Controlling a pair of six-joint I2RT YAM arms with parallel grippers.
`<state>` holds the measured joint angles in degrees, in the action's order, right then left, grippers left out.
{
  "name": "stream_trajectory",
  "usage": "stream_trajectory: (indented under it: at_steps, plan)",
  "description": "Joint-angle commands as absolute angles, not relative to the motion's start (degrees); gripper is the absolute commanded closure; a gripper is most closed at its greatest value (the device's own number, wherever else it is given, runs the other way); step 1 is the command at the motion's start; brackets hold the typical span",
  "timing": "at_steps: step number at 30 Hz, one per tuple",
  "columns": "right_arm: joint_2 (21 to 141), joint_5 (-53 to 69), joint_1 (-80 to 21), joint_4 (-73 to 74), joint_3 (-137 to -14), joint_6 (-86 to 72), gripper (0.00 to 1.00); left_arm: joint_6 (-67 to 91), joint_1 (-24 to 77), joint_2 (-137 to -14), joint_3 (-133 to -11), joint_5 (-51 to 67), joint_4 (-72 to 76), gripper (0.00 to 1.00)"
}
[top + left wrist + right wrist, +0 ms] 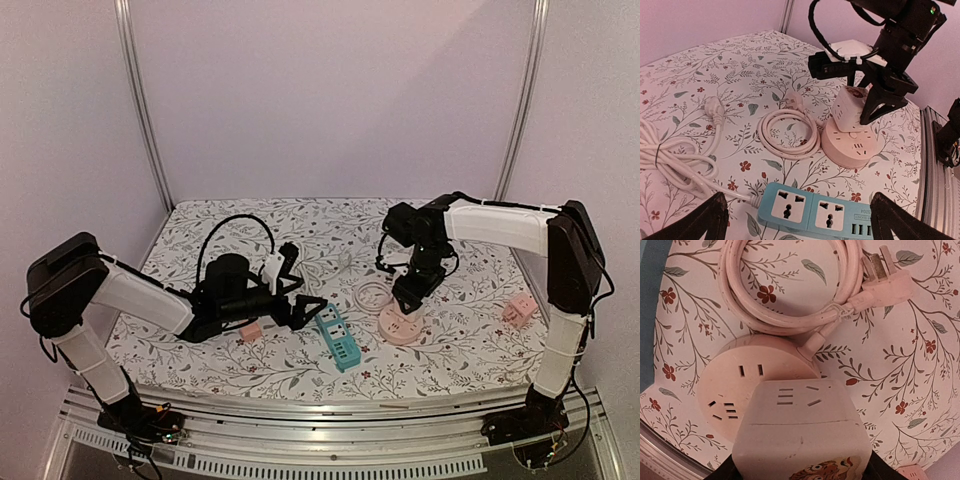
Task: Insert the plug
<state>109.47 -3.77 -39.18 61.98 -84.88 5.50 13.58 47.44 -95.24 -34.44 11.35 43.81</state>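
A white cube-shaped adapter plug [800, 425] with a tiger picture sits between the fingers of my right gripper [800, 470], which is shut on it. The cube rests on top of the round pink socket [735, 385], over its right half; its pins are hidden. In the left wrist view the cube [850, 107] stands upright on the round socket [850, 145], with the right gripper [875, 100] around it. My left gripper [800, 225] is open and empty, its fingers above and to the left of the blue power strip [815, 207]. From above, the left gripper [305, 300] hangs just left of that strip [338, 338].
The pink socket's coiled cable [790, 285] and its plug [885, 282] lie beside it. A bundled white cable [670, 155] with a white plug [715, 107] lies to the left. Small pink blocks [250, 330] [518, 310] sit near each arm. The table's front rail [330, 405] is close.
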Motion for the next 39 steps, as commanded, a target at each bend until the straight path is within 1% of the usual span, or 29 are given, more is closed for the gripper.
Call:
stream_trajectory:
  at_steps: [1,9,17,22,27,32,33,35,37,39]
  plan:
    - [112.2,-5.5,-37.6,60.6,-81.8,3.4,1.00,13.5,46.7,-93.9,-33.8,11.4,43.6,0.01]
    - [114.9,-5.0,-37.5,60.8,-81.3,6.3,1.00,13.6,46.7,-94.3,-34.1,11.5,43.6,0.01]
    - [116.7,-0.8,-37.3,56.8,-79.5,6.8,1.00,13.5,46.7,-94.3,-33.9,11.4,43.6,0.01]
    - [118.2,-0.7,-36.9,55.4,-78.9,6.9,1.00,13.4,46.7,-94.5,-34.1,11.3,43.5,0.01]
    - [116.1,-2.2,-36.9,55.6,-78.9,5.5,1.00,13.4,46.7,-94.4,-34.1,11.3,43.5,0.01]
    - [110.8,-4.6,-37.0,56.4,-79.4,4.0,0.99,13.4,46.7,-94.2,-33.9,11.4,43.6,0.01]
    - [109.8,-4.9,-37.0,56.6,-79.6,3.7,0.97,13.4,46.7,-94.1,-33.8,11.4,43.6,0.01]
    - [107.9,-5.5,-36.9,57.0,-79.9,3.2,0.80,13.4,46.7,-93.9,-33.8,11.3,43.5,0.01]
    - [106.5,-5.2,-37.0,57.1,-80.3,2.8,0.60,13.3,46.7,-93.9,-33.8,11.3,43.5,0.02]
    - [105.0,-4.2,-36.9,56.9,-80.4,2.7,0.43,13.2,46.7,-93.8,-33.8,11.3,43.5,0.01]
